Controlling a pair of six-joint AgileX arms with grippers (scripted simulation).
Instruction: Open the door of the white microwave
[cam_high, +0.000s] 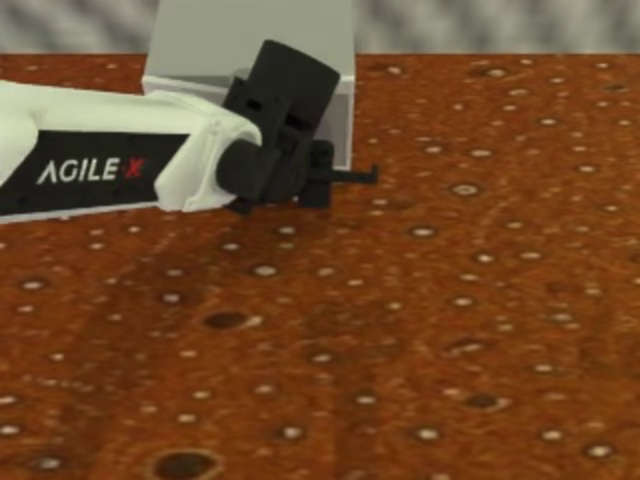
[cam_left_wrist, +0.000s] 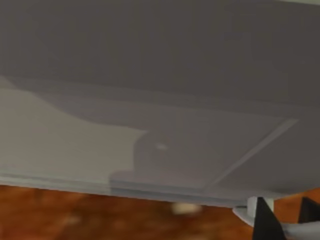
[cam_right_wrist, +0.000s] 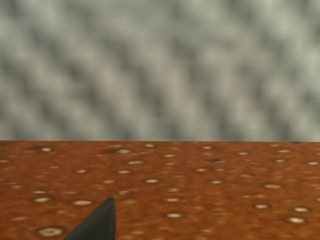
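The boxy off-white microwave (cam_high: 250, 50) sits at the far edge of the speckled reddish-brown surface (cam_high: 450, 320), left of centre. My left arm reaches across from the left, its black left gripper (cam_high: 345, 178) right at the microwave's front right corner, low by the surface. Whether its fingers are open or closed, I cannot tell. The left wrist view is filled with a flat grey panel (cam_left_wrist: 150, 100), too close to say if it's the door. The right gripper (cam_right_wrist: 97, 222) shows only one dark fingertip over bare surface; its state is unclear too.
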